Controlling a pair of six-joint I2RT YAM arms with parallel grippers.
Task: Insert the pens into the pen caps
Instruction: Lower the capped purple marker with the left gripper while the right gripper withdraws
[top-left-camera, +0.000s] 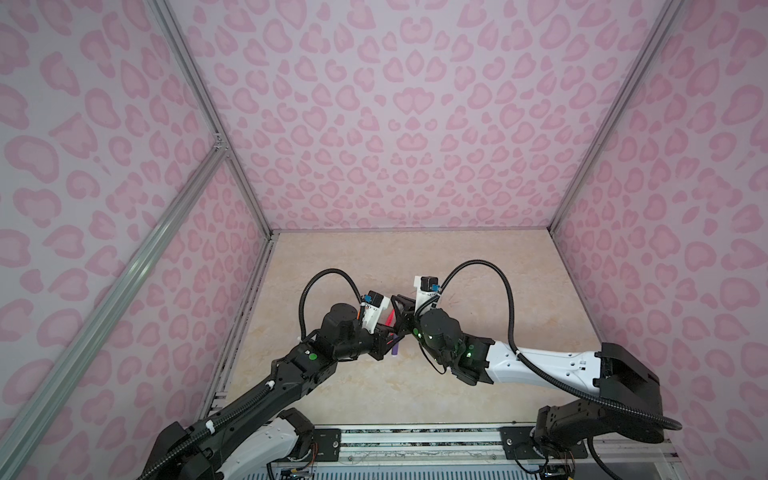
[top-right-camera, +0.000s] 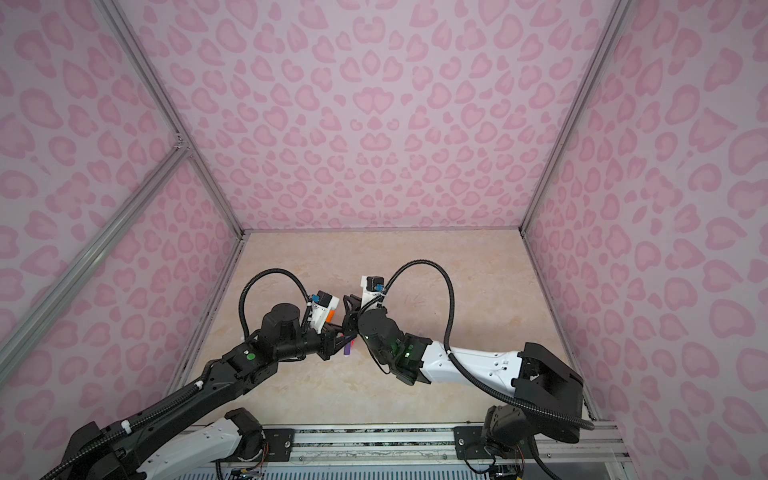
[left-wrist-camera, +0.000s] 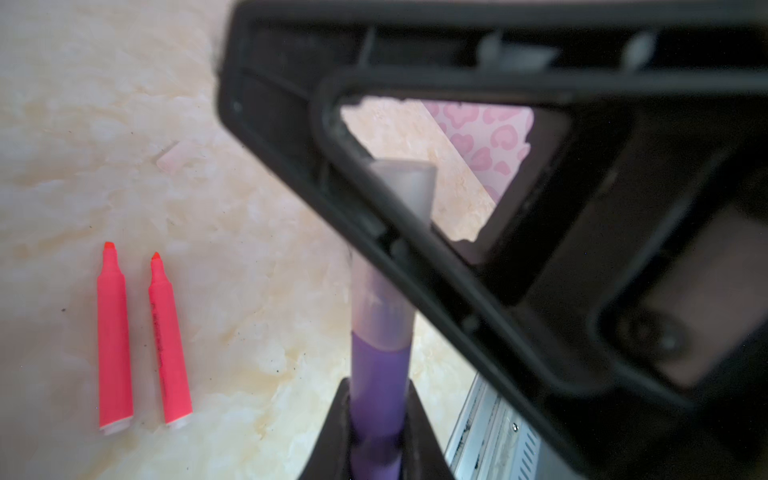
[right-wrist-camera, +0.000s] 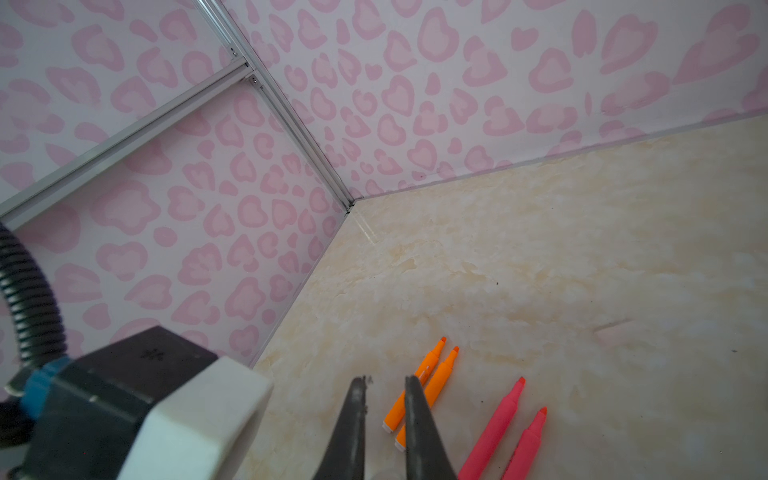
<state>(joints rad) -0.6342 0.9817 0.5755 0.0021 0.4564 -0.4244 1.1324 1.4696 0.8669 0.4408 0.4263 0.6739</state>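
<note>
My left gripper (left-wrist-camera: 376, 415) is shut on a purple pen (left-wrist-camera: 380, 374) held off the table. A pale translucent pen cap (left-wrist-camera: 380, 307) covers that pen's tip, and its far end shows through the frame of my right gripper's finger (left-wrist-camera: 415, 257), which crosses it. My right gripper (right-wrist-camera: 386, 382) is shut on that cap deep between its fingers, with the tips standing apart. In both top views the two grippers meet at mid-table around the purple pen (top-left-camera: 395, 348) (top-right-camera: 348, 350). Two pink-red pens (left-wrist-camera: 114, 340) and two orange pens (right-wrist-camera: 432, 378) lie uncapped on the table.
A flat pinkish mark shows on the marble-patterned table (top-left-camera: 478, 266) beyond the pink-red pens. Pink-patterned walls (top-left-camera: 395, 124) close in three sides. An aluminium rail (top-left-camera: 415, 440) runs along the front edge by the arm bases.
</note>
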